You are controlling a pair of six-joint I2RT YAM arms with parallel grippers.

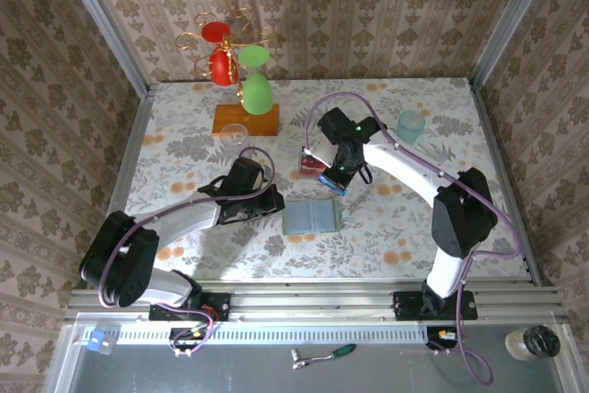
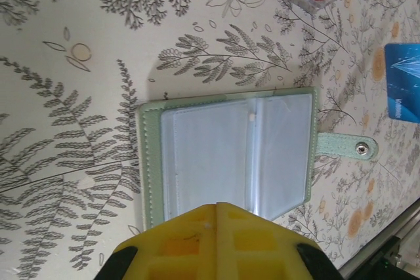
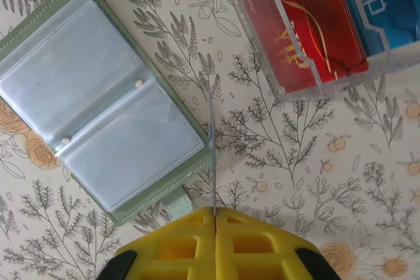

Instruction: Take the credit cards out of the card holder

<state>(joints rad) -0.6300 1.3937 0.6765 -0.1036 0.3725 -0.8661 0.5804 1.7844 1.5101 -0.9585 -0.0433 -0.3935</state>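
We see bare table (image 1: 386,227) in front of the card holder (image 1: 311,217) and to its right, so a gripper can come in from there. At its left edge the left gripper (image 1: 274,207) lies close. Just behind it the right gripper (image 1: 335,179) hangs with a blue card (image 2: 401,90) pinched, next to the clear tray (image 3: 257,24). The wooden stand (image 1: 245,120) and the teal cup (image 1: 410,125) take the far side

Bright, even light from above, soft faint shadows, sharp focus throughout.

On the floral table (image 1: 184,149) lie the open card holder (image 1: 312,217), clear tray (image 3: 295,88), teal cup (image 1: 410,125), wooden stand (image 1: 245,120).
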